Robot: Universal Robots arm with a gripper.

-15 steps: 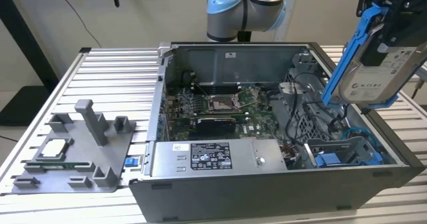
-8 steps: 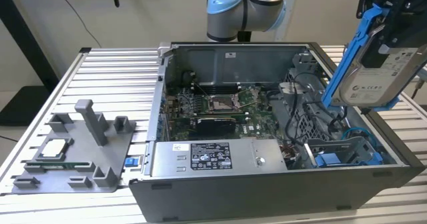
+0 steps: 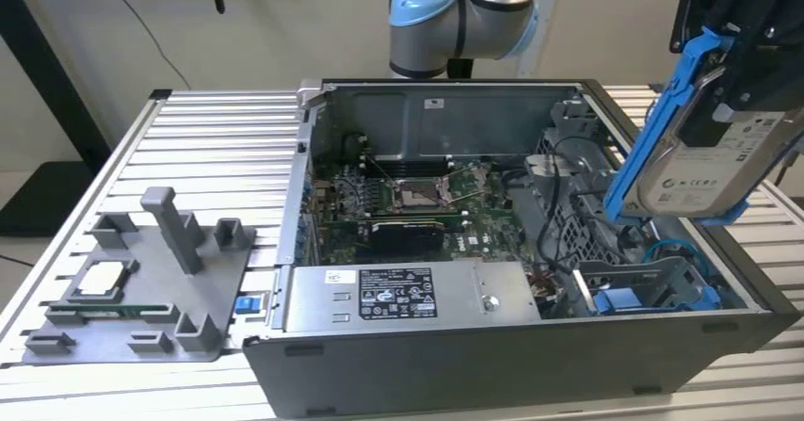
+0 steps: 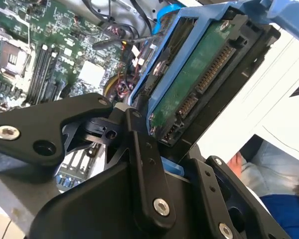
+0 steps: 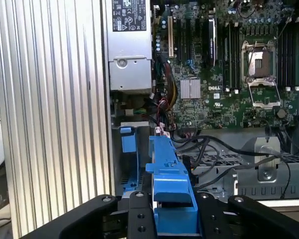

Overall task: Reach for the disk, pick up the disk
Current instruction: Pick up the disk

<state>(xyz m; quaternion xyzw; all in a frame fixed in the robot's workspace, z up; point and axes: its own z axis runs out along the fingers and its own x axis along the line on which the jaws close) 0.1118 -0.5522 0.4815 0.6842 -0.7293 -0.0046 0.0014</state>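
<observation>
The disk (image 3: 714, 162) hangs in the gripper (image 3: 741, 58), lifted clear above the open case (image 3: 503, 364) at the exterior view's right, directly below the fingers rather than off to either side. Its long axis runs steeply downward from the gripper, tilted a little, so the label face looks outward and the blue frame (image 3: 656, 124) runs along the edge toward the case interior. In the second wrist view the gripper (image 4: 154, 144) is clenched on the disk (image 4: 199, 84) at its near end; the green circuit side and connector row face this camera, and the black fingers (image 4: 142, 169) sit against the frame just beside the connectors. In the first wrist view the frame (image 5: 170, 184) stands edge-on between the finger links, pointing away from the gripper toward the motherboard (image 5: 229, 64) below. The drive bay (image 3: 641, 284) under the disk looks vacant, with loose cables (image 5: 224, 149) beside it. Judgement: reach done, disk grasped and raised; it touches nothing but the gripper. One arm only, so no question of which is nearer.
</observation>
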